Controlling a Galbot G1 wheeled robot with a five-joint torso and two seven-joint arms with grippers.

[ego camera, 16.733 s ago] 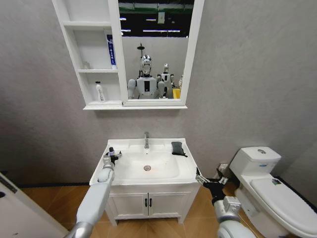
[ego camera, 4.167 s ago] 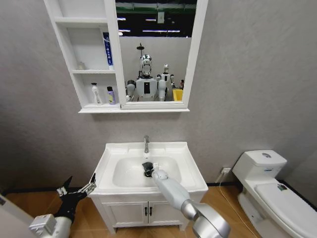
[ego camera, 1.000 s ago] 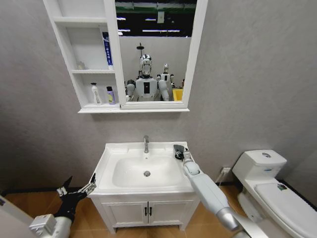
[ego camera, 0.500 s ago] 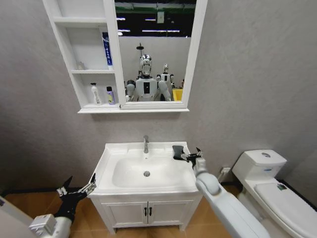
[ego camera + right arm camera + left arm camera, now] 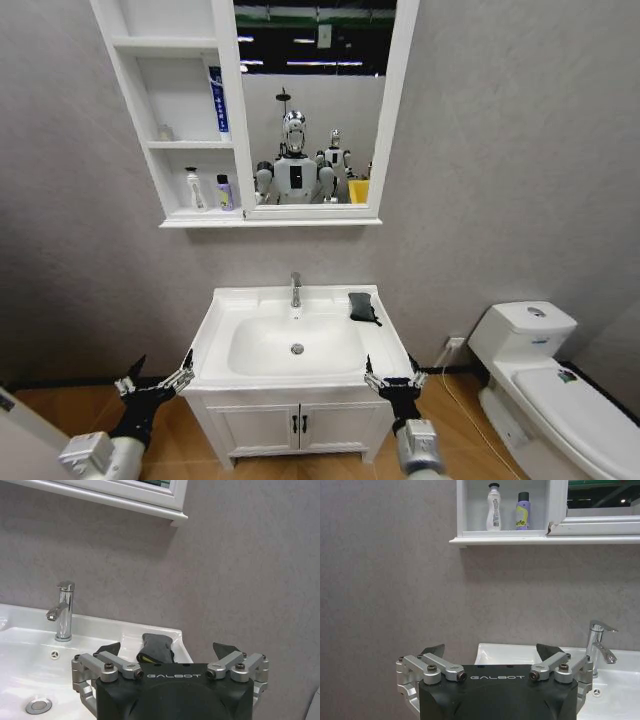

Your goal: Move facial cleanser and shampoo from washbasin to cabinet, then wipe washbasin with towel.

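Observation:
The dark grey towel (image 5: 362, 306) lies on the back right rim of the white washbasin (image 5: 222, 312), free of any gripper; the right wrist view shows the towel (image 5: 156, 649) beyond my fingers. My right gripper (image 5: 393, 380) hangs open and empty at the basin's front right corner. Off the front left corner, my left gripper (image 5: 155, 385) is open and empty too. On the lowest shelf of the cabinet (image 5: 150, 110) stand a white bottle (image 5: 195, 190) and a small purple bottle (image 5: 224, 192); I cannot tell which is the facial cleanser and which the shampoo.
A chrome faucet (image 5: 295, 289) rises at the basin's back edge above the drain (image 5: 297, 349). A blue tube (image 5: 216, 100) stands on the cabinet's middle shelf. A white toilet (image 5: 545, 375) sits to the right. The two-door vanity (image 5: 300, 420) is under the basin.
My right arm has pulled back from the towel at the basin's back right corner to its front right corner. The towel stays on the rim. The left arm has moved from over the basin's left side to off its front left corner.

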